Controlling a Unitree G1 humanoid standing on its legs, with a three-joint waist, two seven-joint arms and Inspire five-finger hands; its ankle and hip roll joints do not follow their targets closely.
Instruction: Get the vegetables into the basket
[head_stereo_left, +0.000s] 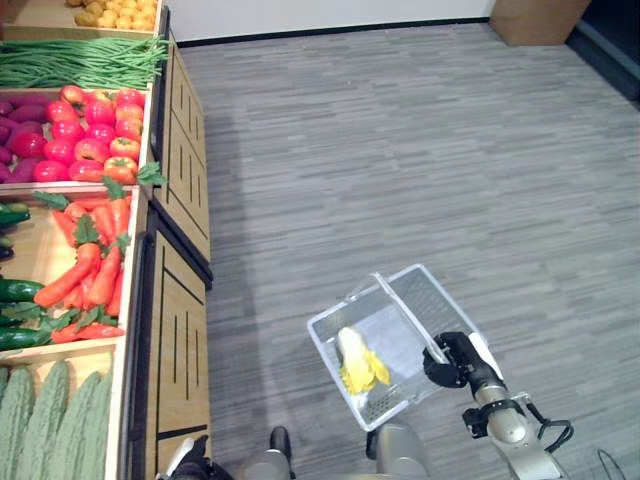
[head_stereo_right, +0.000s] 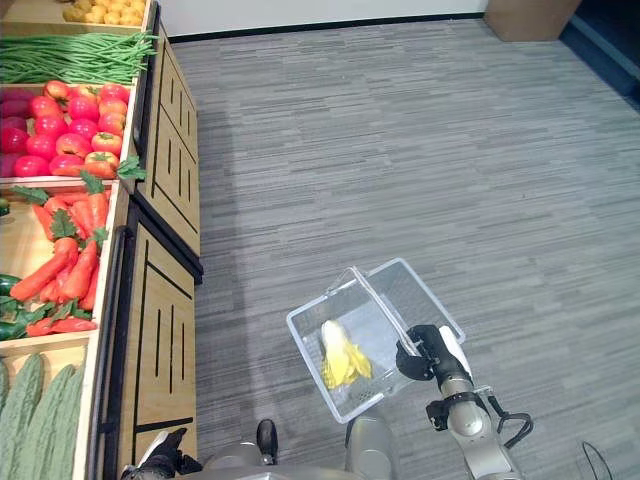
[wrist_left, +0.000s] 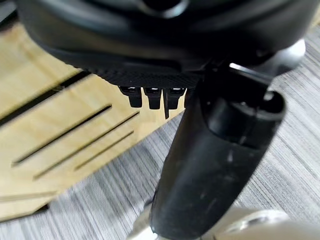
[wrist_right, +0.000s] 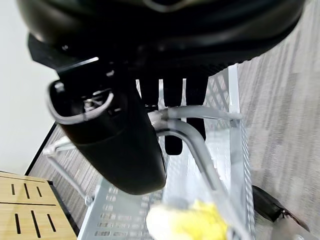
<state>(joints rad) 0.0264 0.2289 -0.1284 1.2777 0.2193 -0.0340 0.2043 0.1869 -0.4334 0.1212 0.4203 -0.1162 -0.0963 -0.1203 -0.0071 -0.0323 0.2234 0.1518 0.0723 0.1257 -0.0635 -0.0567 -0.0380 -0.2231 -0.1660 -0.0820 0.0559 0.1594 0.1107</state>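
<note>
Vegetables: stocked in the wooden bench (head_stereo_left: 170, 330) at 9 o'clock of the head views, one or two kinds per compartment. From 12 o'clock down the left side: green beans (head_stereo_left: 80, 60); red tomatoes (head_stereo_left: 90, 130); carrots (head_stereo_left: 90, 270) with dark cucumbers (head_stereo_left: 15, 290) beside them; pale green bitter gourds (head_stereo_left: 50, 420) at 7 o'clock.

Basket (head_stereo_left: 400, 300): clear wire-and-plastic type, carried above the grey plank floor (head_stereo_left: 420, 130) at about 5 o'clock, well apart from the bench. Contents: one yellow-and-white leafy vegetable (head_stereo_left: 358, 362), lying at the left end. The other kinds are all in their compartments.

Right hand (head_stereo_left: 452, 360): fingers curled around the basket's handle (wrist_right: 200, 145); the right wrist view shows the bar passing between thumb and fingers, so the hold looks firm.

Left hand (wrist_left: 220, 165): low at 7 o'clock in the head views, beside the bench front. The left wrist view shows its fingers pointing straight, relaxed, with nothing between them and the thumb.

Step in hand, as judged: one item loaded, collection of a further item not yet begun; the robot stands off from the stock.

Next move, as judged: the free left hand must be brought up over a compartment, the carrots or gourds being nearest, which probably calls for closing toward the bench first. The basket should be kept level and brought within reach for the drop.
</note>
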